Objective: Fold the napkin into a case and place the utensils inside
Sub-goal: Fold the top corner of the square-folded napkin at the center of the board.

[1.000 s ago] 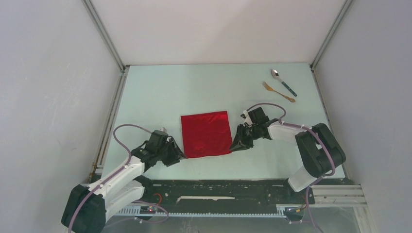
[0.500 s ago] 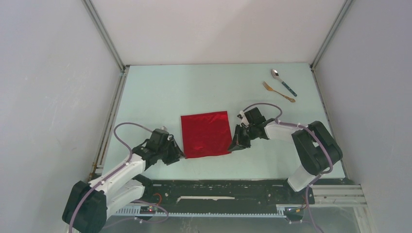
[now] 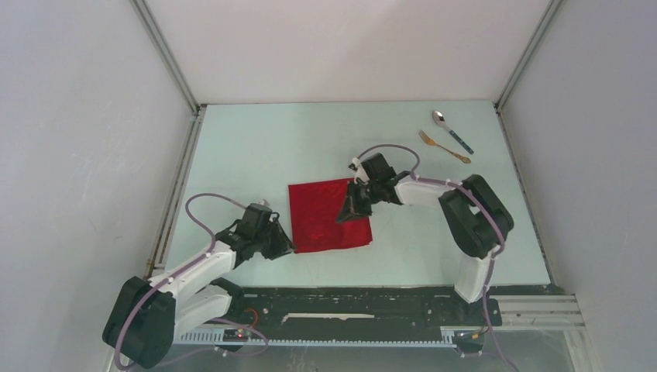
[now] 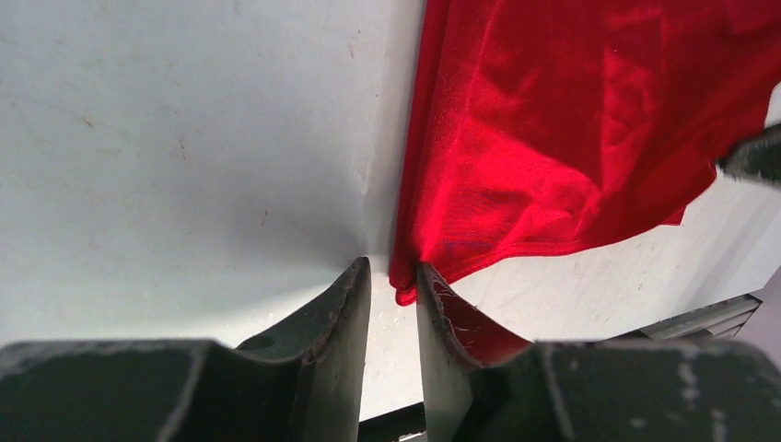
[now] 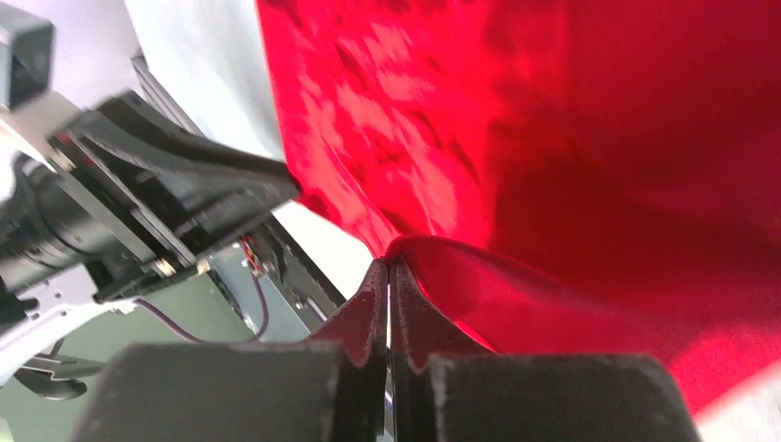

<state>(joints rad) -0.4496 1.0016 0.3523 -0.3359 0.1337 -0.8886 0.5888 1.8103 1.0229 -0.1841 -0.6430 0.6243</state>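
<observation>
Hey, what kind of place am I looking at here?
Probably a robot lab test cell: bare white walls on metal framing, a pale green table, and a left arm and right arm bolted at its near edge, handling a red napkin.

From above, my right gripper (image 3: pixel 343 215) hides its own tips and the stretch of napkin (image 3: pixel 318 225) beneath it, and the spoon (image 3: pixel 452 129) and fork (image 3: pixel 443 146) are too small to read in detail. At my left gripper (image 4: pixel 393 269) the cloth runs off the top and right edges, and I cannot tell whether I touch its corner. In my right wrist's view my left arm (image 5: pixel 110 212) shows fairly clearly.
</observation>
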